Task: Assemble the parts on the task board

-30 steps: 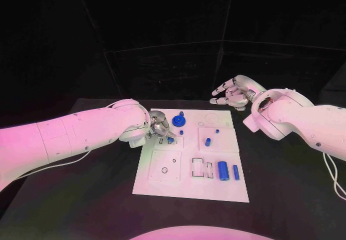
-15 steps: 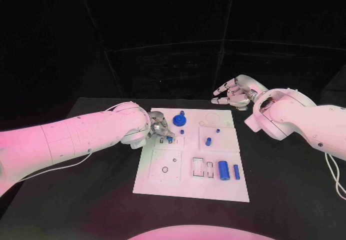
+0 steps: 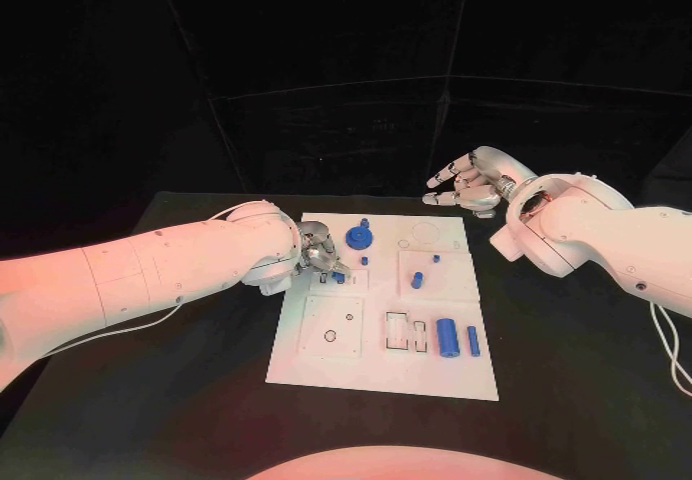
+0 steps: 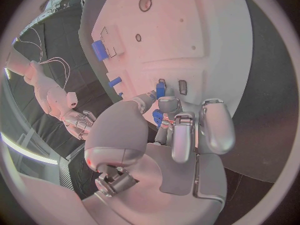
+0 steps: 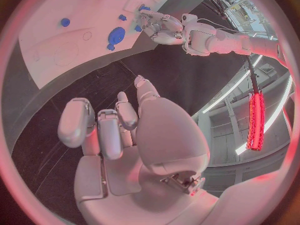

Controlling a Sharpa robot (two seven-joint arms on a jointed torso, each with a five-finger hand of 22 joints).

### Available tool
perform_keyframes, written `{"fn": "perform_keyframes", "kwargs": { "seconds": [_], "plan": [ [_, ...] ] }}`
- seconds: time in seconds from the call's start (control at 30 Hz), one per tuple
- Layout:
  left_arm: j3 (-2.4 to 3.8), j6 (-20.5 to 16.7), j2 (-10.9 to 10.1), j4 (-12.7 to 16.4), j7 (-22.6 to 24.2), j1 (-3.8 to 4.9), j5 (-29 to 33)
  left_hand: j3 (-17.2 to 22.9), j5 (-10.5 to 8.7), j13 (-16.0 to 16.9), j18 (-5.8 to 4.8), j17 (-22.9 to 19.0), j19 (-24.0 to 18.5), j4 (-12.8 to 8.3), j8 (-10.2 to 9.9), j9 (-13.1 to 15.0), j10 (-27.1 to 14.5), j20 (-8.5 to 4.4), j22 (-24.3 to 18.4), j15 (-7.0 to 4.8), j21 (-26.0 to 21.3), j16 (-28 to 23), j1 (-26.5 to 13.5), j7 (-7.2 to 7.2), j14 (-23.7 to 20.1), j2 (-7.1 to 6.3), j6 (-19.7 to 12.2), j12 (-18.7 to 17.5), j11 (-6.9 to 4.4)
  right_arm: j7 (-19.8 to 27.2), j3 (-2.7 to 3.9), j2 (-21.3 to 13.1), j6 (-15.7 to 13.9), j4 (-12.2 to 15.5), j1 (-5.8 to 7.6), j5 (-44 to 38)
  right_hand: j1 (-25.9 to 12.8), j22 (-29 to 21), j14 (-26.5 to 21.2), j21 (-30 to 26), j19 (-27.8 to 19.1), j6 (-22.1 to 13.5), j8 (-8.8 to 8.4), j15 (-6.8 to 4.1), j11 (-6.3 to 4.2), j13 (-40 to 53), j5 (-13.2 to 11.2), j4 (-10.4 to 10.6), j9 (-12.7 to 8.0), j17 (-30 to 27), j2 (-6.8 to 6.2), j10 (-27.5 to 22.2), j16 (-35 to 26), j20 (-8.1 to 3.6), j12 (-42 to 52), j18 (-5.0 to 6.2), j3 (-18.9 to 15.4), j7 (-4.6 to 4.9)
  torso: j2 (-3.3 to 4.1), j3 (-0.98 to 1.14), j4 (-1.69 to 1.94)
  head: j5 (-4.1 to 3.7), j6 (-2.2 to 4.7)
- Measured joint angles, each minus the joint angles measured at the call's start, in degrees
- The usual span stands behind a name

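Left hand (image 3: pixel 320 256) at the task board (image 3: pixel 387 375), right hand (image 3: pixel 469 185) off it

Board mid-surface; approx. 8 blue parts (image 3: pixel 447 340) on it (small ones hard to count). Left hand's fingers curl at a small blue part (image 4: pixel 160 90) near board's left edge, grip unclear. Right hand part-curled, holding nothing. No legible writing.

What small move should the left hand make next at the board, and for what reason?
Probably a short push straight down. The left hand is at the task board's far left part and its fingertips pinch a small blue part that stands at a small slot there. Whether it is fully seated cannot be told. The right hand hovers beyond the board, holding nothing.
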Motion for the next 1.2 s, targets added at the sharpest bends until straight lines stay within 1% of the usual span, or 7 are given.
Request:
{"fn": "perform_keyframes", "kwargs": {
  "seconds": [0.3, 0.7, 0.77, 0.83, 0.87, 0.9, 1.2],
  "plan": [
    [0.01, 1.3, -0.1, 0.1, -0.2, -0.01, -0.4, 0.1, -0.12, 0.0, 0.00, 0.0, 0.0, -0.1, 0.0, 0.1, 0.0, 0.00, 0.0, 0.00, 0.0, 0.0, 0.1, 0.01, 0.0, 0.08, 0.0, 0.0, 0.01, 0.0, 0.00, 0.0, 0.2, 0.0, 0.00, 0.0, 0.0, 0.0, 0.0, 0.0, 0.0, 0.0, 0.00, 0.00, 0.00, 0.0, 0.0, 0.0, 0.0, 0.0, 0.00, 0.0, 0.0, 0.00, 0.0, 0.00, 0.0, 0.00, -0.01, 0.01, 0.00, -0.02, -0.17],
    [0.04, 2.1, 0.1, -0.2, -0.4, 0.04, -0.7, 0.9, 1.40, 0.0, 0.00, 0.0, 0.0, 0.5, 0.5, 0.5, 0.0, 0.00, 0.2, 0.00, 0.1, 0.0, -0.6, 0.10, 0.0, -0.17, -0.1, 0.0, 0.01, 0.0, 0.00, 0.1, 0.3, -0.1, 0.00, 0.0, 0.0, 0.0, 0.0, 0.0, 0.0, 0.0, 0.00, 0.00, 0.00, 0.0, 0.0, 0.0, 0.0, 0.0, 0.00, 0.0, 0.0, 0.00, 0.0, 0.00, 0.0, 0.00, -0.02, 0.03, 0.01, 0.07, -0.24],
    [0.04, 2.2, 0.3, -0.4, -0.4, 0.04, -0.7, 1.5, 1.44, 0.0, 0.00, 0.0, 0.0, -0.1, 0.8, 0.6, 0.2, 0.01, 0.3, 0.00, 0.4, 0.2, -1.7, 0.09, 0.0, -0.40, -0.1, 0.0, -0.21, 0.0, 0.00, 0.1, 0.3, -0.1, 0.00, 0.0, 0.0, -0.2, 0.0, 0.0, 0.0, 0.0, 0.00, 0.00, 0.00, -0.1, 0.0, 0.1, 0.0, 0.0, 0.00, 0.0, -0.2, 0.00, 0.0, 0.00, -0.1, 0.00, -0.03, 0.03, 0.01, 0.07, -0.25],
    [0.04, 2.2, 0.4, -0.6, -0.5, 0.04, -0.7, 3.4, 1.44, 0.3, 0.00, 0.0, 0.1, -2.0, 0.9, 0.6, 0.5, -0.10, 0.6, 0.00, 0.4, 0.2, -3.4, -0.37, 0.0, -0.86, 0.5, 0.6, -0.52, 0.0, 0.00, 0.1, 0.4, -0.1, 0.00, 0.0, 0.0, -0.2, 0.0, 0.0, 0.0, 0.0, 0.00, 0.00, 0.00, -0.1, 0.0, 0.1, 0.0, 0.0, 0.00, 0.0, -0.2, 0.00, 0.0, 0.00, -0.1, 0.00, -0.03, 0.03, 0.01, 0.07, -0.25],
    [0.04, 2.3, 0.5, -0.7, -0.5, 0.04, -0.8, 3.5, 1.44, 0.4, 0.00, 0.0, 0.2, -2.0, 0.9, 0.6, 0.6, -0.20, 0.7, 0.00, 0.4, 0.2, -4.0, -0.67, 0.0, -1.28, 0.8, 0.7, -0.62, 0.0, 0.00, 0.1, 0.4, -0.1, 0.00, 0.0, 0.0, -0.2, 0.0, 0.0, 0.0, 0.0, 0.00, 0.00, 0.00, -0.1, 0.0, 0.1, 0.0, 0.0, 0.00, 0.0, -0.2, 0.00, 0.0, 0.00, -0.1, 0.00, -0.03, 0.03, 0.01, 0.07, -0.25],
    [0.04, 2.3, 0.6, -0.7, -0.5, 0.04, -0.8, 4.5, 1.44, 0.5, 0.00, 0.0, 0.2, -3.1, 1.0, 0.6, 0.7, -0.20, 0.8, 0.00, 0.5, 0.2, -4.7, -0.79, 0.0, -1.34, 0.9, 0.7, -0.70, 0.0, 0.00, 0.1, 0.4, -0.1, 0.00, 0.0, 0.0, -0.2, 0.0, 0.0, 0.0, 0.0, 0.00, 0.00, 0.00, -0.1, 0.0, 0.1, 0.0, 0.0, 0.00, 0.0, -0.2, 0.00, 0.0, 0.00, -0.1, 0.00, -0.03, 0.03, 0.01, 0.08, -0.24],
    [0.04, 2.7, 1.3, -1.7, -0.6, 0.09, -0.8, 5.5, 1.44, 1.1, 0.00, 0.0, 0.4, -5.1, 1.2, 0.7, 0.8, -0.39, 1.6, -0.21, 0.8, 0.2, -6.6, -1.47, -0.2, -1.72, 1.6, 1.3, -0.80, 0.0, 0.00, 0.2, 0.5, -0.1, 0.00, 0.0, 0.0, -0.6, 0.0, -0.2, -0.2, 0.0, 0.00, 0.00, 0.00, -0.5, 0.0, 0.1, 0.0, 0.0, 0.00, 0.0, -0.4, 0.22, -0.2, 0.00, -0.1, 0.00, -0.03, 0.05, -0.02, 0.12, -0.29]
  ]
}}
